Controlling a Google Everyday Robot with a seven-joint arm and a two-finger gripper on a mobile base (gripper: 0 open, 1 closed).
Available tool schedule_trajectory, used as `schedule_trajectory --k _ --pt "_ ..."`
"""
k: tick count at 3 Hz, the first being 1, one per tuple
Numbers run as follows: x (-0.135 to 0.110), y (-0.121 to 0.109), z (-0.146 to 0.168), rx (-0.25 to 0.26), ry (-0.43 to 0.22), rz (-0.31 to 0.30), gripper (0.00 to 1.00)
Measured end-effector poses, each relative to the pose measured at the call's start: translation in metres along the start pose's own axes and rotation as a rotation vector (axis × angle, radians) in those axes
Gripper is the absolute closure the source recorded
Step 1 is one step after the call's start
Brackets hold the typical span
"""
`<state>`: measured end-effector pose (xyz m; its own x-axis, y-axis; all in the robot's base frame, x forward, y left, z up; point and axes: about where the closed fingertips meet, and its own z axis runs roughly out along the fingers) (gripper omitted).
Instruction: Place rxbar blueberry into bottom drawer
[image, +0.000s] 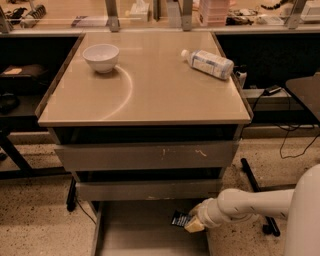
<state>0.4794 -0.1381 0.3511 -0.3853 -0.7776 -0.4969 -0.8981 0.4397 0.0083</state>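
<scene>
The rxbar blueberry (179, 219) is a small dark wrapper with pale lettering, held at the tip of my gripper (190, 222). The gripper comes in from the lower right on a white arm and sits over the right side of the open bottom drawer (130, 230), just below the closed grey drawer fronts. The bar hangs a little above the drawer's grey floor, near its right wall. The gripper is shut on the bar.
A white bowl (101, 57) stands at the back left of the tan tabletop (145, 95). A clear plastic bottle (208, 63) with a white label lies at the back right. Two grey drawer fronts (145, 156) are above. Cables and table legs (255, 180) are at the right.
</scene>
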Motion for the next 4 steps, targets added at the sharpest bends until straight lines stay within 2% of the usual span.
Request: schedule_trajectory --k 1,2,3,4 --pt "0.005 0.000 0.015 -0.016 0.008 0.013 1.00" --pt "0.017 -0.004 0.051 -0.013 -0.001 0.009 1.00" --pt "0.034 0.003 0.107 -0.039 0.008 -0.016 1.00" --pt "0.045 0.014 0.148 -0.067 -0.005 -0.023 1.00"
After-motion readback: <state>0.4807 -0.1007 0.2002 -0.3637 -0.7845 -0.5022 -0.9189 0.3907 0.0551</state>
